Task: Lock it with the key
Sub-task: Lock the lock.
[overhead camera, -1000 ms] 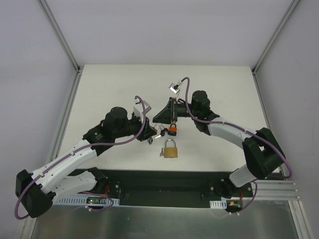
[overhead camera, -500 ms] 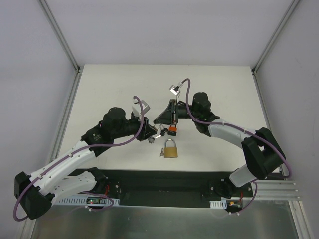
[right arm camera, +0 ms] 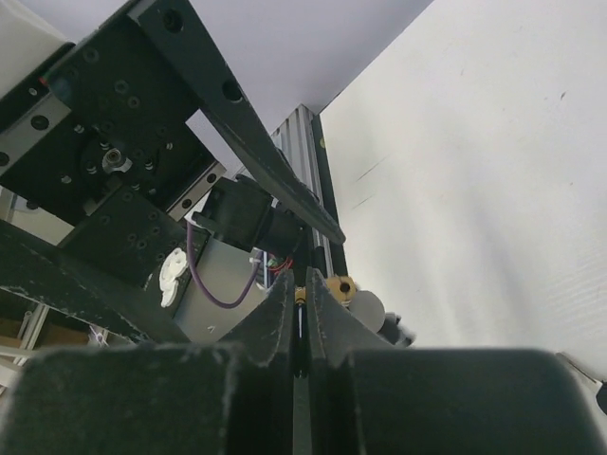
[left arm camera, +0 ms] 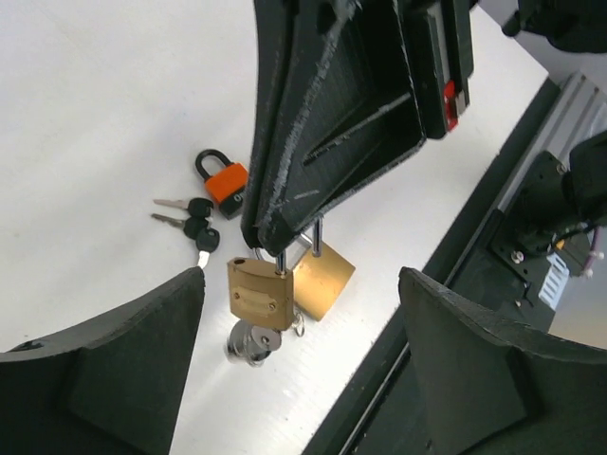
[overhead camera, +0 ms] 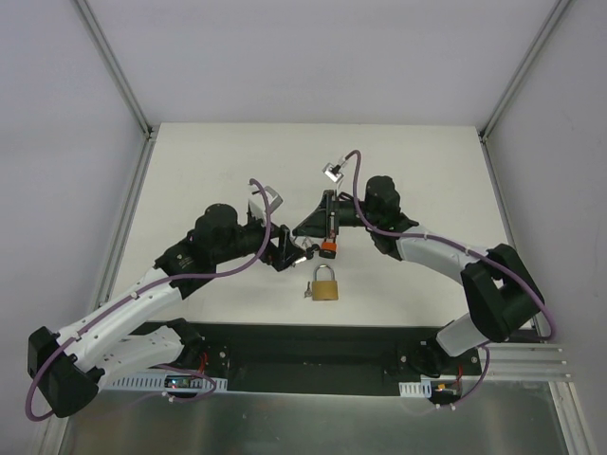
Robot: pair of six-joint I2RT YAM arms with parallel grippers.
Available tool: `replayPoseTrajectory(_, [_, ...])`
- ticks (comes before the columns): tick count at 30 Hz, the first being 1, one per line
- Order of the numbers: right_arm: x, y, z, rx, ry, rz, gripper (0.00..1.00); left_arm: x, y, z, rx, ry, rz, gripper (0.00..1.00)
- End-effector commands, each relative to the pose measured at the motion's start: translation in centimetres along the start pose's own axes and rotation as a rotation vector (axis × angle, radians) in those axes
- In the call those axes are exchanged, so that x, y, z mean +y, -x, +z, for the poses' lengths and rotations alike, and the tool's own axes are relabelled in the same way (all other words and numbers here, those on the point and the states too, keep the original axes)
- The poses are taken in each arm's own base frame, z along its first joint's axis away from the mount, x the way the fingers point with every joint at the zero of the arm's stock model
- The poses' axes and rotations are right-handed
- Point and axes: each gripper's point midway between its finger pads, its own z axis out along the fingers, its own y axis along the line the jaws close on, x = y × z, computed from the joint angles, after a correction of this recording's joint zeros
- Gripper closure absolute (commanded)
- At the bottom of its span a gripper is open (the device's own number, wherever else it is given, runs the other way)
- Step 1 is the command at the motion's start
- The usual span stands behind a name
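Padlock, blocky brass, pinched by rough black right fingers

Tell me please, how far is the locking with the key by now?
Done, it seems: the right gripper is shut on the shackle of a brass padlock, which hangs from it, and a key appears to sit in its underside. In hand: the left gripper stands open before that key, gripping nothing. Left, probably: turning the key; whether the shackle is latched I cannot tell.
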Motion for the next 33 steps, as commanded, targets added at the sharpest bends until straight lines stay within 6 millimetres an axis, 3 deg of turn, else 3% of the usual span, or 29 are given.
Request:
replayPoseTrajectory(1, [2.1,1.9,-0.6,-0.048,0.012,-0.107,0.99,0.6,1.9,0.7,-0.099,0.045,-0.035,0.18])
replayPoseTrajectory(6, [2.2,2.4,-1.3,-0.072,-0.014,-0.111,1.00,0.1,1.9,1.5,-0.094,-0.012,-0.059,0.26])
replayPoseTrajectory(15, [2.3,3.5,-2.7,-0.127,-0.058,-0.098,1.00,1.4,1.0,2.2,-0.069,-0.034,-0.065,0.45])
replayPoseTrajectory(26, [2.6,3.8,-2.8,-0.131,-0.058,-0.097,0.99,0.3,1.1,3.0,-0.087,-0.123,-0.059,0.62])
replayPoseTrajectory(31, [2.3,3.6,-2.8,-0.130,-0.066,-0.090,1.00,-0.1,1.4,3.2,-0.097,-0.147,-0.060,0.73])
replayPoseTrajectory(33, [2.2,3.6,-2.8,-0.132,-0.068,-0.090,1.00,-0.3,1.3,3.3,-0.094,-0.160,-0.062,0.84])
